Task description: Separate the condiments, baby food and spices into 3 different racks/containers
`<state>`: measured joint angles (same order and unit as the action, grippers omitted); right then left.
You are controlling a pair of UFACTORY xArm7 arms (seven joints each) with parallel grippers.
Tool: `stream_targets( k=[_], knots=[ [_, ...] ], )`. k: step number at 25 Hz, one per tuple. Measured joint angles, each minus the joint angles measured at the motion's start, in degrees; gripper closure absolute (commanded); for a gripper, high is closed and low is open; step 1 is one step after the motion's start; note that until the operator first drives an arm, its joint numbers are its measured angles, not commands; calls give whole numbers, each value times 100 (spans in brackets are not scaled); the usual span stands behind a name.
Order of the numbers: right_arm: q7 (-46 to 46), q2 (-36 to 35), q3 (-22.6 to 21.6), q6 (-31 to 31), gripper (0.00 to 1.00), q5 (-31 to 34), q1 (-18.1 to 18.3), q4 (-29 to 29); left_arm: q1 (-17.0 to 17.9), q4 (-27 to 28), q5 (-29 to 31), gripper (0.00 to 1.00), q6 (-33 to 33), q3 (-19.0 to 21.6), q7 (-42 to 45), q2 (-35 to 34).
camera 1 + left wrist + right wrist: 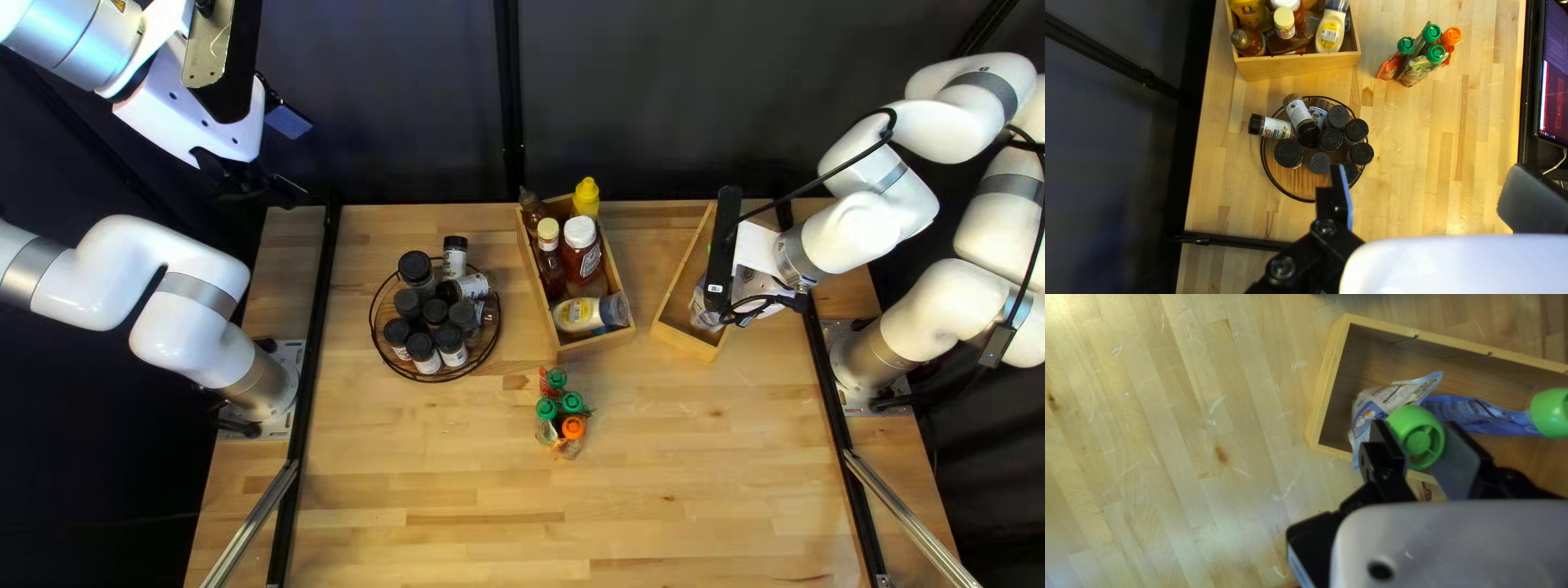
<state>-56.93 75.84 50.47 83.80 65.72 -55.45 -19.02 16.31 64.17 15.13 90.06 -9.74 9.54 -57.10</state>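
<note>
My right gripper (pixel 740 311) is low over the right wooden box (pixel 688 340). In the right wrist view my right gripper (pixel 1421 443) is shut on the green cap of a baby food pouch (pixel 1370 411), which leans inside the box; another pouch (pixel 1481 416) lies beside it. My left gripper (pixel 261 187) is raised at the far left; in the left wrist view the left gripper (pixel 1426 167) stands wide open, empty. Spice jars (pixel 434 311) crowd a round wire rack (pixel 500 337). Condiment bottles (pixel 580 245) fill the middle box (pixel 541 302). Several capped pouches (pixel 572 403) stand on the table.
The wooden table (pixel 479 490) has dark rails along its left and right sides. A dark curtain (pixel 653 98) hangs behind the far edge. A monitor (pixel 1554 81) stands past the table edge in the left wrist view.
</note>
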Motion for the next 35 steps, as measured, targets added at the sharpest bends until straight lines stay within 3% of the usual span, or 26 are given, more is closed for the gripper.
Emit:
stream_targets(
  k=[4, 7, 12, 19, 24, 35],
  knots=[
    [-10, 20, -3, -16, 0, -22, -5, 5, 0, 0, 0, 0, 0, 0, 0, 0],
    [-69, -57, -65, -26, 0, -86, -124, -74, 0, 0, 0, 0, 0, 0, 0, 0],
    [-257, -529, -33, -188, 0, -138, -773, -502, 0, 0, 0, 0, 0, 0, 0, 0],
    [-299, -1313, 477, -770, 0, -30, -2164, -1480, 0, 0, 0, 0, 0, 0, 0, 0],
    [-99, -1806, 1139, -1254, 0, 146, -3371, -2308, 0, 0, 0, 0, 0, 0, 0, 0],
    [1185, -2068, 2552, -1686, 0, 345, -5494, -3710, 0, 0, 0, 0, 0, 0, 0, 0]
  ],
)
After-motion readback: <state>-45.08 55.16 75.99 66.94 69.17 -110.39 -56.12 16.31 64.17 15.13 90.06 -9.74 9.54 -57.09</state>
